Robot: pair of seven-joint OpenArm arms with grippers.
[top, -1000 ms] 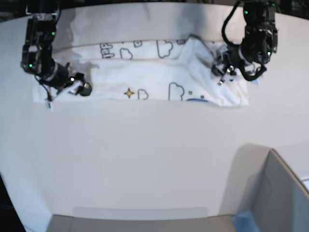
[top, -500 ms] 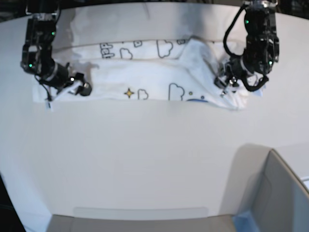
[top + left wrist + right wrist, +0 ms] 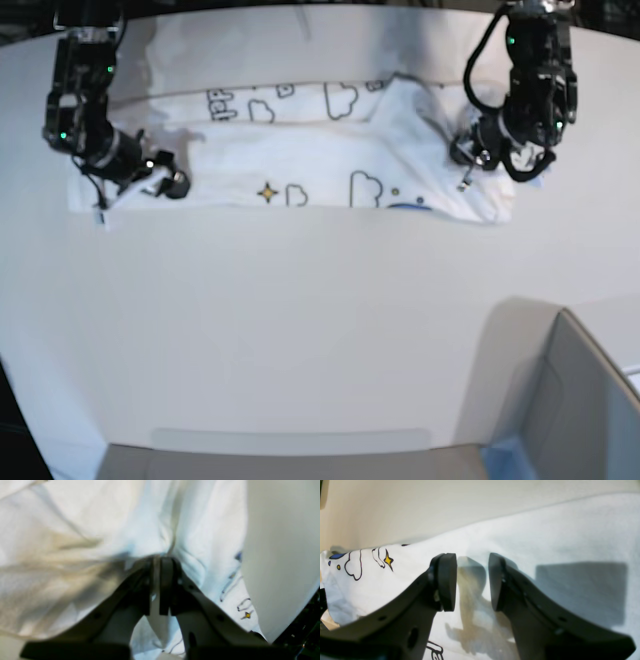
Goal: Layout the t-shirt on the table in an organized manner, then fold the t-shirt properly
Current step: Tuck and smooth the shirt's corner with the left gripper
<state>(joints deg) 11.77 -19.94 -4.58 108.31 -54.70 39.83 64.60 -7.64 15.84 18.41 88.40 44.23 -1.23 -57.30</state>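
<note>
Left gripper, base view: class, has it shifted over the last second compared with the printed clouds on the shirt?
Yes. The left gripper dipped toward the near hem and has since come partway back, while the t-shirt prints stayed put on the table.

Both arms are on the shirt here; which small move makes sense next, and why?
Probably close the right gripper on the t-shirt. Its jaws are open over flat cloth, while the left gripper is already shut on a pinched fold at the other end. With both ends held, the shirt could be lifted and folded evenly.

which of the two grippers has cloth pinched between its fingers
The left gripper: its fingers are shut on a fold of the white cloth t-shirt. The right gripper is open, nothing between.
</note>
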